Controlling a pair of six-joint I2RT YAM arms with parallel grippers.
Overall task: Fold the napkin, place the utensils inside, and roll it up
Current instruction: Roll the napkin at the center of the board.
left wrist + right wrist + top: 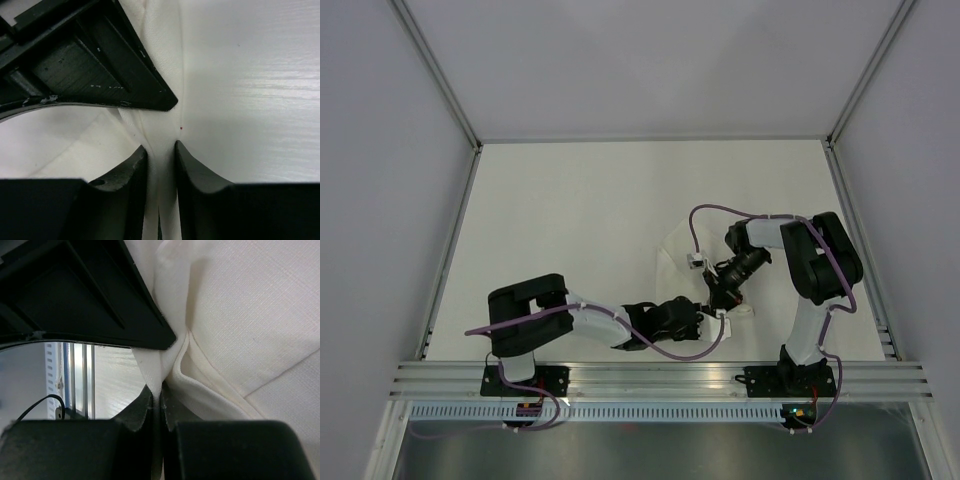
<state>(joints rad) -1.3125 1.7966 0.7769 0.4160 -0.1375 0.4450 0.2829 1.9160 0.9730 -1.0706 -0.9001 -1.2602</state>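
The napkin (678, 265) lies toward 4 o'clock on the table (570, 220). At the napkin's 5 o'clock corner, the left gripper (160, 167) pinches a fold of cloth between its 2 fingers. The right gripper (160, 402) is clamped tight on a hem beside it.

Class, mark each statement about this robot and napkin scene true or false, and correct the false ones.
1. The right gripper pinches a fold of the napkin. True.
2. The left gripper hangs open, clear of the cloth. False: its fingers are closed on the napkin.
3. The utensils lie in plain sight on the napkin. False: none shows in any view.
4. Both grippers work close together, right of the centre of the table. True.
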